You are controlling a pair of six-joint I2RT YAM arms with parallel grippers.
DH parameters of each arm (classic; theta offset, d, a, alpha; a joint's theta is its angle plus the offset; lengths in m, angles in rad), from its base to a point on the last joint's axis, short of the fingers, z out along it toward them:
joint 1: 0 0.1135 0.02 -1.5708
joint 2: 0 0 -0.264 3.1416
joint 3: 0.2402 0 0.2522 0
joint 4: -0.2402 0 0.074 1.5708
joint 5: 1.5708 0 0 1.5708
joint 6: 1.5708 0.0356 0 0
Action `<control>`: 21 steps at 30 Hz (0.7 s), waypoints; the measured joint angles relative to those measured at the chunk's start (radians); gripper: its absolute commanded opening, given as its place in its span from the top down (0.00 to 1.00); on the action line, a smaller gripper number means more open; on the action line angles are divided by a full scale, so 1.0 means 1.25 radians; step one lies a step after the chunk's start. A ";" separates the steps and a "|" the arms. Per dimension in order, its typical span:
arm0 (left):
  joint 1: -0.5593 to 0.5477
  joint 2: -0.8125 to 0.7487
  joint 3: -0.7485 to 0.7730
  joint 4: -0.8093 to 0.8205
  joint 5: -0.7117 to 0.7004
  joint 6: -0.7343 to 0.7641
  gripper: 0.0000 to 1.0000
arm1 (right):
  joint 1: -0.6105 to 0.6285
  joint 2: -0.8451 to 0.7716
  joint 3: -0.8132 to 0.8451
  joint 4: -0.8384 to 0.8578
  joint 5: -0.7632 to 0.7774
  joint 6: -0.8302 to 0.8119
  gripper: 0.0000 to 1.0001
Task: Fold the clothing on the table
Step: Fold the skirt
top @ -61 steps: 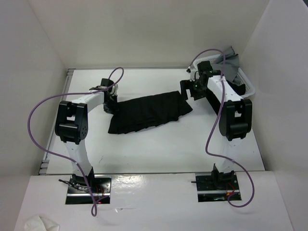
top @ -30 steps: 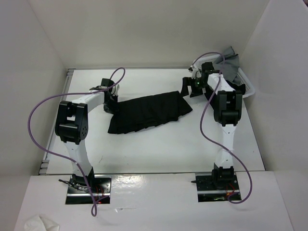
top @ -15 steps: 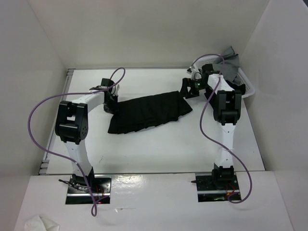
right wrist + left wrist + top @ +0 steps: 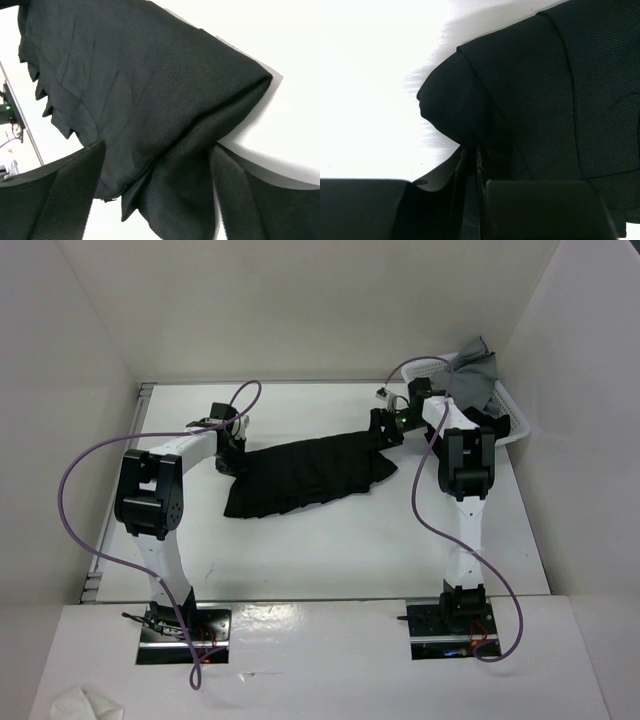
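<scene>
Black pleated skirt [image 4: 310, 475] spread flat at the centre of the table [image 4: 330, 550]. Left gripper [image 4: 470, 167] pinched narrow on its left end. Right gripper [image 4: 157, 155] wide, straddling the right corner.

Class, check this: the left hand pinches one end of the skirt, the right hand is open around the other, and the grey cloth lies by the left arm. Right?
No: the top view shows the grey cloth by the right arm, on the basket. The left hand does pinch the skirt, and the right hand is open around its other end.
</scene>
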 measured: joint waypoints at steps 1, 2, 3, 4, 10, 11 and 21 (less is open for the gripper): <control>0.000 0.000 0.000 0.000 0.000 0.000 0.84 | 0.001 -0.001 -0.004 0.000 0.003 -0.001 0.20; 0.000 0.000 0.000 0.000 0.000 0.000 0.84 | 0.001 -0.001 -0.007 0.001 0.004 -0.001 0.27; 0.000 0.000 0.000 0.000 0.000 0.001 0.84 | 0.002 -0.001 -0.010 0.001 0.010 -0.003 0.31; 0.000 0.000 0.000 0.000 0.000 0.001 0.84 | 0.003 -0.001 -0.014 0.001 0.011 -0.003 0.36; 0.000 0.000 0.000 -0.001 0.003 0.002 0.84 | 0.006 -0.012 -0.057 0.006 0.044 0.007 0.70; 0.000 0.000 0.000 -0.001 0.003 0.002 0.84 | 0.007 -0.013 -0.064 0.006 0.051 0.010 0.73; 0.000 0.000 0.000 -0.001 0.008 0.002 0.84 | 0.020 -0.034 -0.079 0.005 0.126 0.030 1.00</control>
